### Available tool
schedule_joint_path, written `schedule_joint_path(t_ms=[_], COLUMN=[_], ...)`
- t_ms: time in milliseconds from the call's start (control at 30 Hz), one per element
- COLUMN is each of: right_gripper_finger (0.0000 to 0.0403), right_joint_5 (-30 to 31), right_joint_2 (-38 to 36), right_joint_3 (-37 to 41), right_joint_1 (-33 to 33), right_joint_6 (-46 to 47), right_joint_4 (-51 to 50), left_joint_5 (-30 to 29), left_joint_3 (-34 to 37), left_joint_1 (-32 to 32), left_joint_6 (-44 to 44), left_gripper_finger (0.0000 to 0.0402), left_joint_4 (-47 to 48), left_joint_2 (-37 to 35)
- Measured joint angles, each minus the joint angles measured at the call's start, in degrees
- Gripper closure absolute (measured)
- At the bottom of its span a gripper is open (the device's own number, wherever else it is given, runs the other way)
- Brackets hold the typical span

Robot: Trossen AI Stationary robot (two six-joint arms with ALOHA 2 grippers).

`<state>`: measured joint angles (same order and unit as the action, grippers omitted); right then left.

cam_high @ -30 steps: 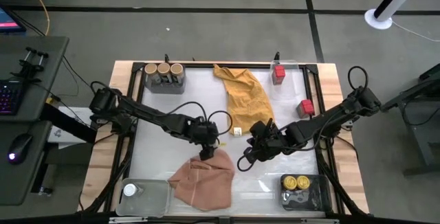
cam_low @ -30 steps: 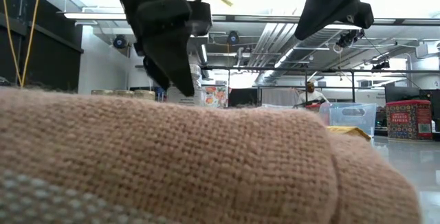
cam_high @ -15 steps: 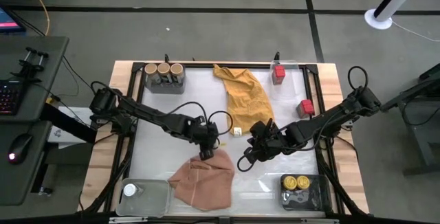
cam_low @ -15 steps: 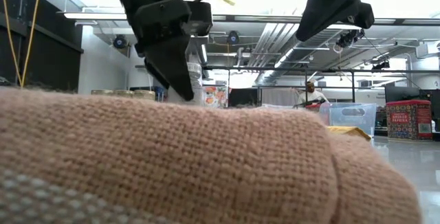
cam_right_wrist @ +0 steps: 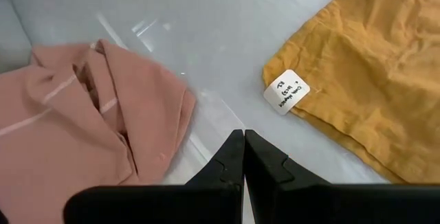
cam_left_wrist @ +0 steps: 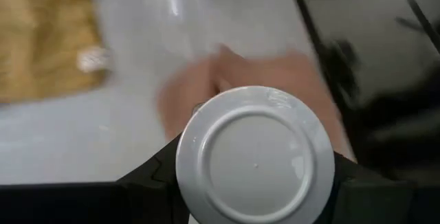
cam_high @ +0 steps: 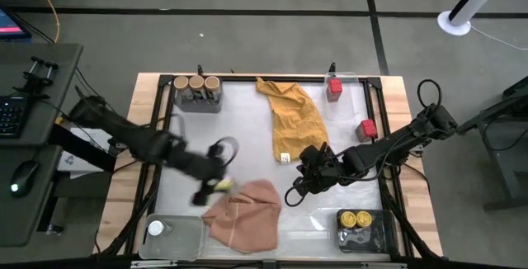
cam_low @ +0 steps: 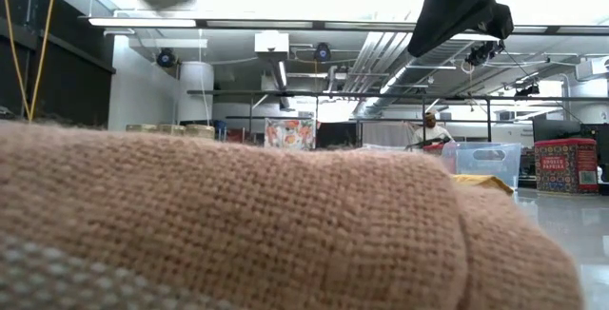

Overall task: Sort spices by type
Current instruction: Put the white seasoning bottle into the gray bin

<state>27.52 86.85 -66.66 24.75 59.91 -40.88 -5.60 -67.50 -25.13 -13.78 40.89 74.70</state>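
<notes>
My left gripper hangs blurred over the table's near left, shut on a white-lidded jar, just left of the pink cloth. My right gripper is shut on nothing above bare table between the pink cloth and the mustard cloth. Three tan-lidded jars stand in a grey tray at the far left. Two red tins stand at the far right. Two yellow-lidded jars sit in a dark tray, and another white-lidded jar sits in a clear tray. My left gripper pinches the white-lidded jar between its two fingers, one on each side of the jar under the lid's rim. The round lid faces the wrist camera and hides the jar's body. The jar is lifted clear of the table and the cloth.
The pink cloth fills the foreground of the low view. A raised frame runs around the white work surface. The clear tray lies at the near left corner and the dark tray at the near right.
My left gripper has shut on the white-lidded jar at the pink cloth's far edge, then risen fast and swung toward the table's left and near edges, carrying the jar clear. My right gripper has kept still.
</notes>
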Motion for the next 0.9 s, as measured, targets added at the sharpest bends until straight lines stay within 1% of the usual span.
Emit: schedule_joint_path(t_ms=[100, 233, 300, 367, 433, 533, 600, 633, 700, 733, 900], right_gripper_finger=[0.0403, 0.0403, 0.0403, 0.0403, 0.0403, 0.0403, 0.0403, 0.0403, 0.0403, 0.0403, 0.0403], right_joint_5=[0.0, 0.4, 1.0, 1.5, 2.0, 2.0, 2.0, 2.0, 1.8, 1.7, 1.3], right_joint_2=[0.0, 0.0, 0.0, 0.0, 0.0, 0.0, 0.0, 0.0, 0.0, 0.0, 0.0], right_joint_3=[0.0, 0.0, 0.0, 0.0, 0.0, 0.0, 0.0, 0.0, 0.0, 0.0, 0.0], right_joint_1=[0.0, 0.0, 0.0, 0.0, -0.2, -0.9, -1.5, -1.7, -2.2, -2.4, -2.6], right_joint_6=[-0.8, -1.0, -1.0, -1.0, -1.2, -1.8, -1.9, -1.9, -2.0, -2.0, -2.1], right_joint_4=[0.0, -0.1, -0.1, -0.2, -0.3, -0.5, -0.5, -0.5, -0.5, -0.5, -0.5], left_joint_5=[-1.9, -2.8, -3.8, -4.9, -5.3, -4.9, -3.0, -1.0, 2.8, 3.6, 3.4], left_joint_3=[0.1, 0.1, 0.1, 0.2, 0.2, 0.4, 1.0, 1.3, 1.9, 2.1, 2.2], left_joint_1=[-10.0, -23.4, -28.6, -32.1, -34.4, -36.1, -36.6, -36.7, -37.1, -37.4, -38.1], left_joint_6=[-6.0, -16.7, -21.4, -25.6, -27.6, -27.5, -27.6, -27.2, -24.9, -23.8, -19.9], left_gripper_finger=[0.0239, 0.0239, 0.0239, 0.0239, 0.0239, 0.0239, 0.0239, 0.0239, 0.0239, 0.0239, 0.0239], left_joint_4=[6.8, 10.8, 11.8, 12.2, 12.1, 12.3, 11.8, 11.7, 11.9, 11.9, 13.0], left_joint_2=[-2.7, -2.2, -0.7, 0.6, 2.3, 5.2, 7.0, 8.0, 10.0, 10.9, 13.9])
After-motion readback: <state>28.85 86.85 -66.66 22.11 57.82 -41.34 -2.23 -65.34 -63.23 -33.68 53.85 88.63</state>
